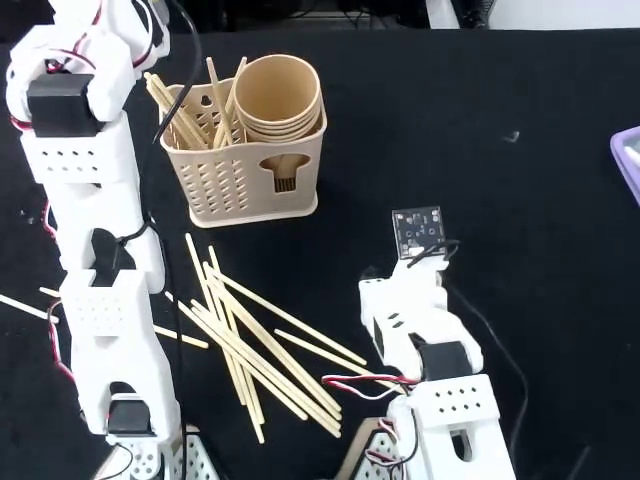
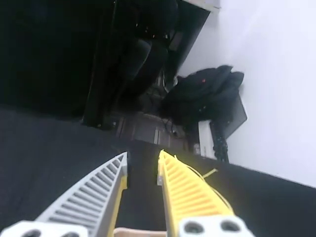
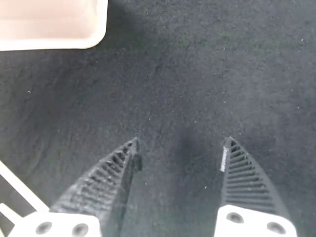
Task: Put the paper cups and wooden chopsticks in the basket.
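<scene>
At the far side of the table, the basket (image 1: pixel 245 175) stands upright. The paper cups (image 1: pixel 280 95) are nested in a single stack in one compartment, and a few wooden chopsticks (image 1: pixel 178 108) lean in the other. We judge the cups done and the sticks only partly so, because the loose chopsticks (image 1: pixel 262 352) lie in a crossed heap on the table between the two arms, near the basket but apart from it.

The left arm is reared up tall beside the basket. We see the left gripper (image 2: pixel 142 157) aimed out at the room, its fingers parted by a narrow gap with nothing between the tips, which we read as the pose of an arm lifted high by the basket.

The right gripper (image 3: pixel 180 145) hangs low over bare cloth with its jaws spread wide and empty. A corner of the basket (image 3: pixel 49 29) lies ahead of it and a stick to one side. We take it as staged for a pick, though it is not over the heap.

The surface is a black cloth (image 1: pixel 480 120), matte and lightly flecked, so the pale sticks stand out sharply. A purple object (image 1: pixel 627 160) sits at the table's edge. Past the table, the left wrist view shows a white wall (image 2: pixel 276 74) and a dark bundle (image 2: pixel 202 91) against it.
</scene>
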